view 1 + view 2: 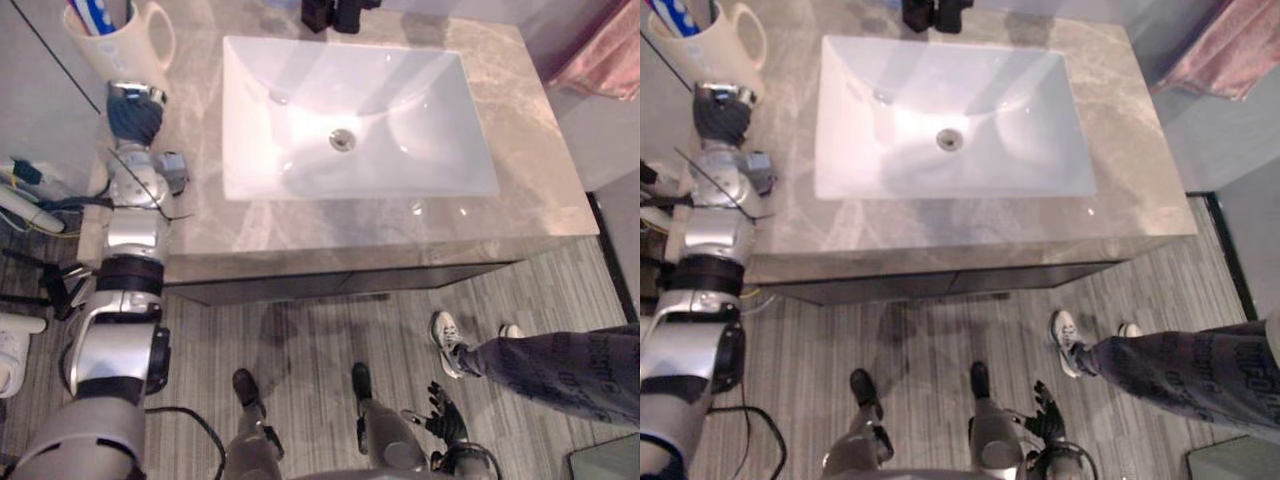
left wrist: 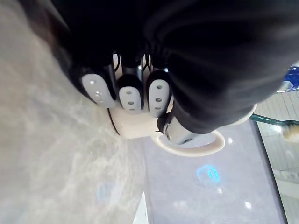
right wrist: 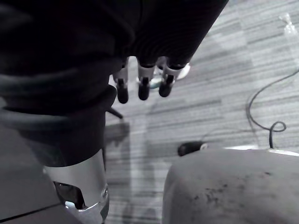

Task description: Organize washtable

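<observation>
Marble surface [image 1: 520, 150]: at 10 o'clock stands one cream mug [image 1: 120, 50]. My left arm stretches toward 12, and my left hand [image 1: 135, 112] has its fingers [image 2: 131, 95] curled round the mug by its body. One white sink [image 1: 400, 150] sits centre. At 5 o'clock my right hand [image 1: 440, 415] hangs over the floor [image 1: 300, 350], fingers relaxed.

counter [image 1: 520, 120] right of sink [image 1: 400, 165]: bare, open passage | front strip: bare | far left corner: mug [image 1: 125, 50] with left hand [image 1: 135, 112] curled on it | back edge: dark items [image 1: 335, 12] | floor at right front: person's leg [image 1: 560, 365] in the way
</observation>
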